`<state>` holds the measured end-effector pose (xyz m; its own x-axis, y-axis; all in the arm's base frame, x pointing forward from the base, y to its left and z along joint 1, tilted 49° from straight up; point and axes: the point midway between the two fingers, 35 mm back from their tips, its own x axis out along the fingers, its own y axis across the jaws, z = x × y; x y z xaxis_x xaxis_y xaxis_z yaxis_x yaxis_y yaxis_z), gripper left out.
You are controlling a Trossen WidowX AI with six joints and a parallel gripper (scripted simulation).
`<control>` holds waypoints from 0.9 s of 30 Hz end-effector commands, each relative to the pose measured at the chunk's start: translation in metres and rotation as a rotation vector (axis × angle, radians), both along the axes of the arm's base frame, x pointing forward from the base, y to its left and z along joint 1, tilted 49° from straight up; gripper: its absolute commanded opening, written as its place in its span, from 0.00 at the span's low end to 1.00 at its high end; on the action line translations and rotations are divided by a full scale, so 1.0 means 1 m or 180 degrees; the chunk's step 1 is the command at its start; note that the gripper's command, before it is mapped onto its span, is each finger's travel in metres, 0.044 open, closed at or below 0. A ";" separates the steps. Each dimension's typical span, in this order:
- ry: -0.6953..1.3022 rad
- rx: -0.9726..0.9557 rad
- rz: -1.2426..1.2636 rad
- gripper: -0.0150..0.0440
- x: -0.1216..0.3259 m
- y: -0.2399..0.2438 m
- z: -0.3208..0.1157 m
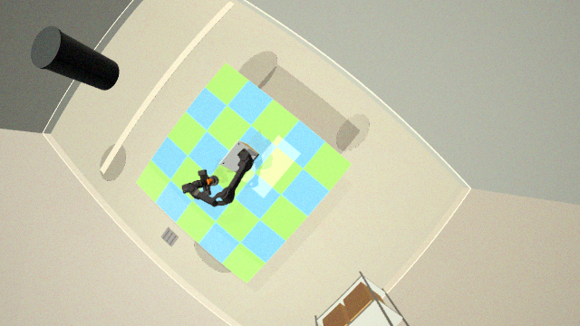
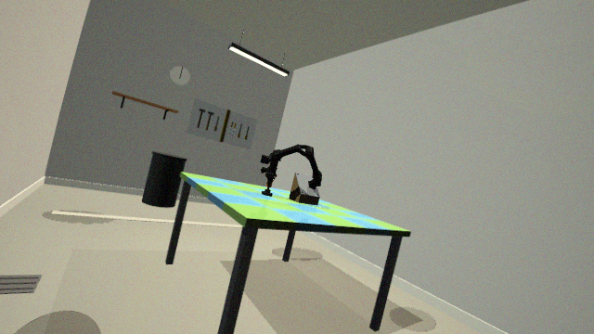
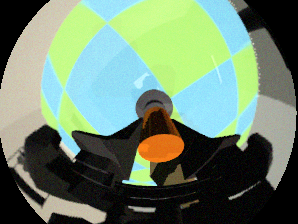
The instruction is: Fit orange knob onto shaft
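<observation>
Knob: the orange knob (image 1: 209, 181) (image 2: 269, 184) (image 3: 161, 148) is between the two fingers of the gripper (image 1: 208, 181) (image 2: 269, 183) (image 3: 156, 120), one finger to its left and one to its right in the wrist view; its broad, round orange end faces the wrist camera.
Gripper: partly open, closed against the sides of the knob and holding it; in the exterior view it points down toward the table (image 1: 236, 222) (image 2: 325, 216) (image 3: 185, 35).
Pedestal: the round, dark grey pedestal (image 1: 216, 180) (image 2: 266, 193) (image 3: 142, 102) stands on the table, below the knob in the exterior view; in the wrist view its disc shows just beyond the knob's far end.
Contact: whether the knob touches the pedestal or sits on the shaft cannot be told; the shaft is not distinguishable, and the knob's hole and flat side are hidden.
Arm: the black arm (image 1: 235, 185) (image 2: 297, 148) arches over the table in the exterior view, from its mounting at right to the gripper at left.
Box: a grey box with a sloping top (image 1: 230, 157) (image 2: 303, 195) lies beside the arm's mounting, to the right of the pedestal in the exterior view.
Surface: blue and green squares cover the tabletop.
Surroundings: a black bin (image 1: 86, 63) (image 2: 162, 181) stands on the floor beyond the table's far left side in the exterior view.
</observation>
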<state>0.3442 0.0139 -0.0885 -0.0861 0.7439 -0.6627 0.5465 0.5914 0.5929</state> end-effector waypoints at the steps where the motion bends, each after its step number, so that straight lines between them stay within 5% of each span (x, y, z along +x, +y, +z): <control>1: -0.0023 0.0016 0.0011 0.25 0.000 0.002 0.000; 19: -0.0023 0.0015 0.0011 0.25 0.001 -0.002 0.002; 27: -0.0520 0.0072 0.0452 0.25 0.001 -0.001 0.000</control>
